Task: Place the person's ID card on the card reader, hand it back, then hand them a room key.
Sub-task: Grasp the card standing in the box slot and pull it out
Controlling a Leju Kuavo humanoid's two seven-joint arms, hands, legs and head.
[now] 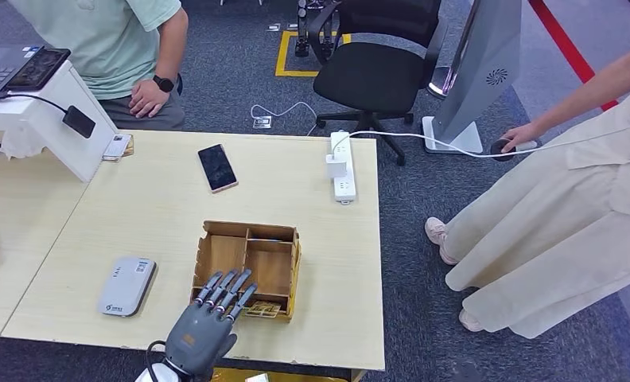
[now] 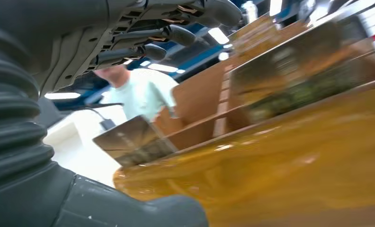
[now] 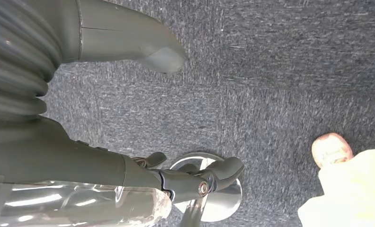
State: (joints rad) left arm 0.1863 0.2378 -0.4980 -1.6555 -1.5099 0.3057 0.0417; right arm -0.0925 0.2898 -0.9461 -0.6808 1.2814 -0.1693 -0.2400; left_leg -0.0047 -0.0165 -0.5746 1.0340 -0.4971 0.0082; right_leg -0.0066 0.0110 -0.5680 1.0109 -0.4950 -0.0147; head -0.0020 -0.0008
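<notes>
Gold-toned room key cards (image 1: 264,309) lie in the near front compartment of the wooden organiser box (image 1: 248,267), which stands toward the near edge of the pale surface (image 1: 176,215). The left hand (image 1: 208,318) hangs over that near edge with its fingers (image 1: 228,290) spread above the box's front wall, their tips just beside the cards; they hold nothing. In the left wrist view a shiny card (image 2: 131,142) leans at the box's front wall, beside the thumb but apart from it, and much of that picture is blurred. Judgement: the step in hand is picking a key from the box. To do it well, the fingertips should drop inside the front compartment, clear of the divider, and pinch one card by its exposed edge without dragging the light box. The right hand (image 3: 176,175) hangs over carpet, its fingers loosely curled on nothing. The grey card reader (image 1: 126,286) sits left of the box, well apart. No ID card can be made out. A phone (image 1: 217,168) and a power strip (image 1: 343,167) lie farther back, and a seated person (image 1: 113,48) waits beyond the far edge.
</notes>
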